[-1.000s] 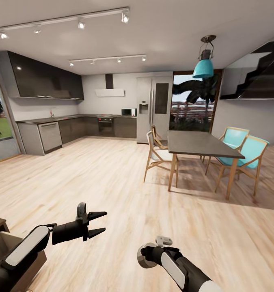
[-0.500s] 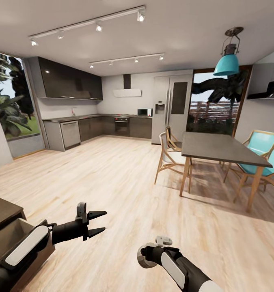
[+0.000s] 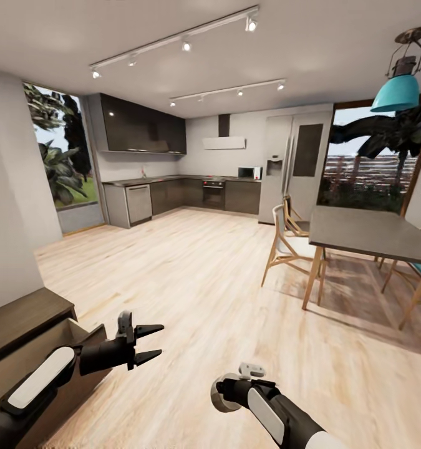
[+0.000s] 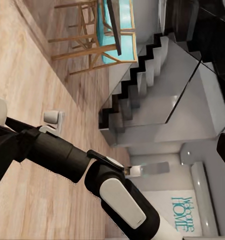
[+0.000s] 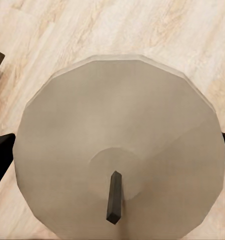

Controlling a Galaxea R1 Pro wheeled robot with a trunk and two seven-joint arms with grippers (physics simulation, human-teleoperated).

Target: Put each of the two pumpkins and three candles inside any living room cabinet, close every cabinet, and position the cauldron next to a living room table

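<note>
Candle (image 5: 120,160) sits clamped in my right jaws (image 3: 226,394), wick end facing the wrist camera, held low over the wood floor (image 3: 191,280) for carrying. Left jaws (image 3: 149,343) spread open, holding nothing, likely kept free for drawer work. Cabinet (image 3: 23,318) stands at my left with a drawer (image 3: 60,349) pulled out beside the left arm, probably where this candle goes. Dining table (image 3: 372,234) stands well apart.

My head camera looks forward and down from behind my pincers, over the wood floor (image 3: 191,274) toward the far kitchen. My left wrist camera faces sideways across my right arm (image 4: 92,170). My right wrist camera stares close at a candle (image 5: 117,150), floor behind
</note>
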